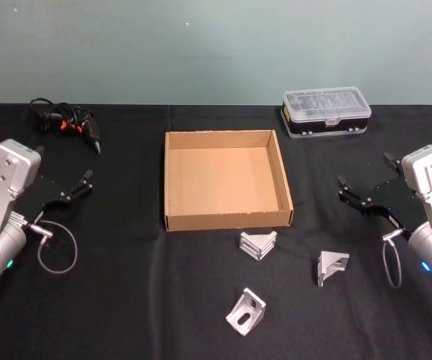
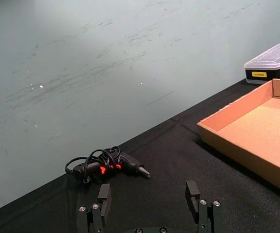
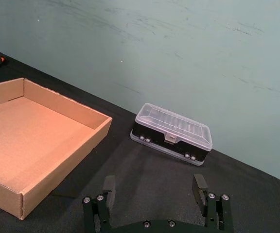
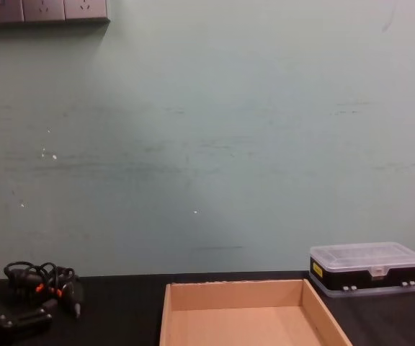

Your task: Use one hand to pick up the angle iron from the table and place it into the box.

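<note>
Well, nothing is in hand yet. The right gripper point(image 1: 365, 172) hangs above the right side of the table point(image 1: 126, 300) with its fingers spread wide. The left gripper point(image 2: 148, 194) does the same on the left side, well apart from the work.

The box point(image 1: 227, 220) sits in the middle, open and with nothing in it. On the black cloth in front of it, on the robot's side, lie three small silver brackets. The middle angle iron point(image 1: 258, 244) is just beside the box's front wall. The right-hand angle iron point(image 1: 332, 266) lies nearer the right gripper, and the near angle iron point(image 1: 246, 311) is closest to the robot.

I'd reach for the right-hand one, since it is closest to that gripper. It looks like a cast metal corner piece with ribbed sides, so I expect it to be rigid and not at all delicate. For its small bulk it is probably dense enough to tip or skid if nudged. The bare metal faces are likely slick, and its two flanges meet at a corner, so a pinch on a sloping edge could squirt it out. Closing across the two flat, parallel side ribs from straight above seems the safest hold.
</note>
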You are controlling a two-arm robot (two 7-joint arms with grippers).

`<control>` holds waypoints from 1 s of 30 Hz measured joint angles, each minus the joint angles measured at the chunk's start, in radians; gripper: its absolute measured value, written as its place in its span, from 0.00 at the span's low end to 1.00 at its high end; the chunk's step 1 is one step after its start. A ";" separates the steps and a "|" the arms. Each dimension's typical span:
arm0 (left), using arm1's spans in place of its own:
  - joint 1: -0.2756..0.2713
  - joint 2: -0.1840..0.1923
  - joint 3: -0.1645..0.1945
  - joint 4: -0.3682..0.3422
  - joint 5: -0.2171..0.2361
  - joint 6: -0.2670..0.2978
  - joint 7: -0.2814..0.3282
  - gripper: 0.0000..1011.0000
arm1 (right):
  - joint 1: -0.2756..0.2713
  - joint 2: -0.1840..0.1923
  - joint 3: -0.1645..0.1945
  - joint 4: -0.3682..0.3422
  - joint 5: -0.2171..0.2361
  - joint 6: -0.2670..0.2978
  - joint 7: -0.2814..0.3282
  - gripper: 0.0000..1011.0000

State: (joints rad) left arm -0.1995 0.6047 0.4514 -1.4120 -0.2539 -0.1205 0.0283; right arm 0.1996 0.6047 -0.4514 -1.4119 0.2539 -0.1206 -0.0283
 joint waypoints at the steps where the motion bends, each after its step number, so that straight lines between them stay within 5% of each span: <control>1: 0.000 0.000 0.000 0.000 0.000 0.000 0.000 0.99 | 0.000 0.000 0.000 0.000 0.000 0.000 0.000 0.99; 30: 0.000 0.000 0.000 0.000 0.000 0.000 0.000 0.99 | 0.000 0.000 0.000 0.000 0.000 0.000 0.000 0.99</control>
State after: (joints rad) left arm -0.1995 0.6047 0.4514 -1.4120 -0.2539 -0.1205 0.0283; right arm 0.1996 0.6047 -0.4514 -1.4120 0.2539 -0.1205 -0.0283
